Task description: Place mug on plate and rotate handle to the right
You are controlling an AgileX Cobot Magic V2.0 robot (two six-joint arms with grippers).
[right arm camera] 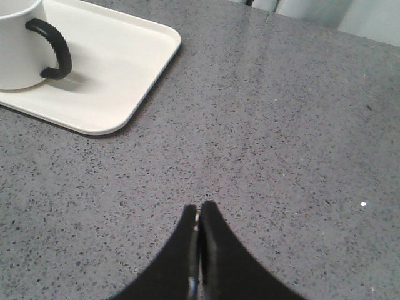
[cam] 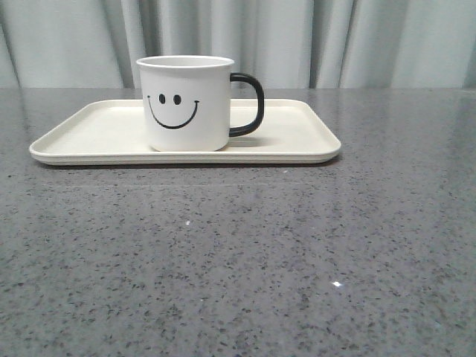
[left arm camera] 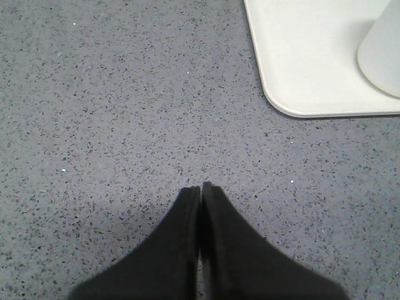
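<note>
Now the left gripper (left arm camera: 200, 186) is closed tight over the gray table (cam: 238, 260), holding nothing. The mug (cam: 186, 104) stands upright on the plate (cam: 89, 126), smiley face in front, no words, handle (cam: 251, 104) pointing right. The right gripper (right arm camera: 199, 206) is closed and empty too.

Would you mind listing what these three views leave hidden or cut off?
- Inside of the mug: front view is too low to see past the rim.
- Mug in the left wrist view: cut by the edge; handle and face unseen.
- Smiley face: turned away in the right wrist view; the handle shows.
- Plate: partly cropped in both wrist views.
</note>
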